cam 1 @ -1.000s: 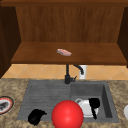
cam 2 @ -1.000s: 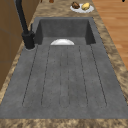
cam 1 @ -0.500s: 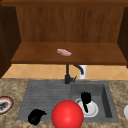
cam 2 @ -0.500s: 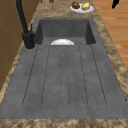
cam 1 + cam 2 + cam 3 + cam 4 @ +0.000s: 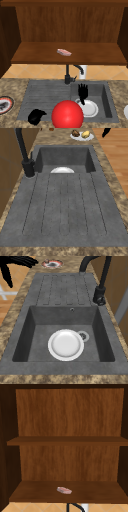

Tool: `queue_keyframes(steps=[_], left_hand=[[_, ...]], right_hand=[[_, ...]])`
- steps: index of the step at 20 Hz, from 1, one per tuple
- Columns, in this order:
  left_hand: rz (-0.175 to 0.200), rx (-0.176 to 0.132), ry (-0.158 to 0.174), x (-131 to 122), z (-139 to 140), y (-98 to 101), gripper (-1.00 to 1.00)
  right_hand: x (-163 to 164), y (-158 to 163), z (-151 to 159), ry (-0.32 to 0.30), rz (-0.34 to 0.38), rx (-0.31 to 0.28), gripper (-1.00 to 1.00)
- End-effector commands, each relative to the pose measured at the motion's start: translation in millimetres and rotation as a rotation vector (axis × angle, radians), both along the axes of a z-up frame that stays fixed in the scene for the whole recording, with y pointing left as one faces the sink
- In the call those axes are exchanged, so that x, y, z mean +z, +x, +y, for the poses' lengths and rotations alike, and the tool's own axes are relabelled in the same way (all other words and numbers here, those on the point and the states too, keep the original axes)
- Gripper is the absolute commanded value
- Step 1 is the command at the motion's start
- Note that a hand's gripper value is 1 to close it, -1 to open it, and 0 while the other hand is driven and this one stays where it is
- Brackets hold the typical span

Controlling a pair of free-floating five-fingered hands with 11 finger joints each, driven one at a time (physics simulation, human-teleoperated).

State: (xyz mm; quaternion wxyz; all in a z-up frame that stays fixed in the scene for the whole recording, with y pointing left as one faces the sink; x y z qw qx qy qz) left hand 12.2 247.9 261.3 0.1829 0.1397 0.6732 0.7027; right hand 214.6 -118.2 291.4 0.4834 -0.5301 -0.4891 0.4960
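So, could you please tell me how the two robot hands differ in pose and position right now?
The right robot hand has its fingers straight and spread, pointing upward, while the left robot hand is curled into a loose fist holding nothing. The right robot hand hangs over the sink basin, just above the white plate; the left robot hand sits lower in the front view, over the draining board, left of the red ball. Both are black.

Right hand upright, fingers straight and spread, pointing up, thumb hanging down. Left hand lower and well apart to its left, fingers curled, holding nothing.
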Motion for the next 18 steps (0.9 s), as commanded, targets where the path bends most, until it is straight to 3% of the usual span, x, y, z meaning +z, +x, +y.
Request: queue_keyframes(steps=[1,18], left_hand=[[0.000,0.000,0.000,0,0,0.0,0.00],[0.000,0.000,0.000,0,0,0.0,0.00]], right_hand=[[-3,27,1,0.000,-0.073,0.013,-1.00],[-65,170,24,-0.005,-0.074,0.014,-1.00]])
